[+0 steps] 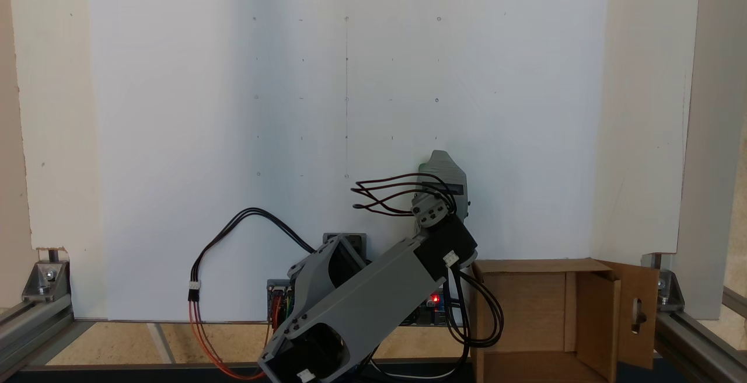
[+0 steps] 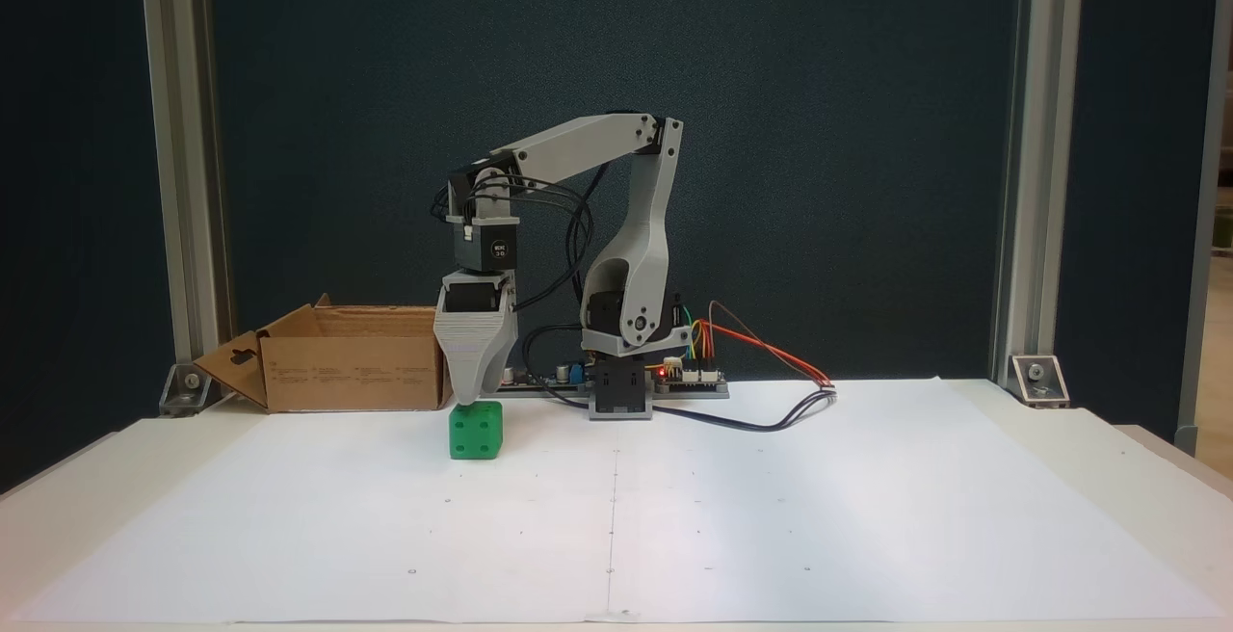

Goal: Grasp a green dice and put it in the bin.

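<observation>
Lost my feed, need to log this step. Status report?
Gripper tip-down right over green dice, jaw state unclear. Dice on paper, outside the bin. Nothing between them.

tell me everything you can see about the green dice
The green dice is a small bright green cube with rounded corners, plastic-looking, with four recessed same-colour pips on the face toward the camera. It sits flat on the white paper, in front of the cardboard bin. The grey end effector points straight down at its top; whether it touches cannot be told.
</observation>
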`<state>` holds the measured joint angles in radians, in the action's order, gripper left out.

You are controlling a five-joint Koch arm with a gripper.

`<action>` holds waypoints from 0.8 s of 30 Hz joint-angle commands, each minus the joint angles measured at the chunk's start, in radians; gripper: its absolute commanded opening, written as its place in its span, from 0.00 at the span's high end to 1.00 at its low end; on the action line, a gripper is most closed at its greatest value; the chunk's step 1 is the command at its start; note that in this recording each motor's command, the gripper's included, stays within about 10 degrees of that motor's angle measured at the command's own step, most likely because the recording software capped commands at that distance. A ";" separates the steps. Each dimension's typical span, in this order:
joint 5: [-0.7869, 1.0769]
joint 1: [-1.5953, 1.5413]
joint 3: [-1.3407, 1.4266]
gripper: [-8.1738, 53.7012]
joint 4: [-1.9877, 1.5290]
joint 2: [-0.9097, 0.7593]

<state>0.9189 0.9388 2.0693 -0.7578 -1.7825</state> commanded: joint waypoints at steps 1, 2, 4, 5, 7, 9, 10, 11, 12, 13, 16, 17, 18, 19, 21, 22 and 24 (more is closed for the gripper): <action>-0.032 -0.002 -0.009 0.15 0.012 -0.009; -0.032 -0.003 -0.008 0.15 0.012 -0.009; -0.032 -0.005 -0.008 0.15 0.012 -0.009; -0.032 -0.006 -0.008 0.15 0.014 -0.009; -0.032 -0.006 -0.008 0.15 0.020 -0.009; -0.032 -0.006 -0.008 0.15 0.026 -0.009; -0.032 -0.006 -0.008 0.15 0.031 -0.009; -0.032 -0.006 -0.008 0.15 0.034 -0.009; -0.032 -0.006 -0.008 0.15 0.035 -0.009; -0.032 -0.008 -0.008 0.15 0.037 -0.009; -0.032 -0.011 -0.008 0.15 0.037 -0.008; -0.032 -0.011 -0.008 0.15 0.035 -0.008; -0.032 -0.011 -0.006 0.15 0.035 -0.008; -0.032 -0.011 -0.003 0.15 0.035 -0.008; -0.032 -0.011 -0.003 0.15 0.035 -0.008; -0.032 -0.011 -0.002 0.15 0.037 -0.006; -0.032 -0.011 -0.003 0.15 0.037 -0.005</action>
<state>0.9189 0.9281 2.0862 -0.7256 -1.7825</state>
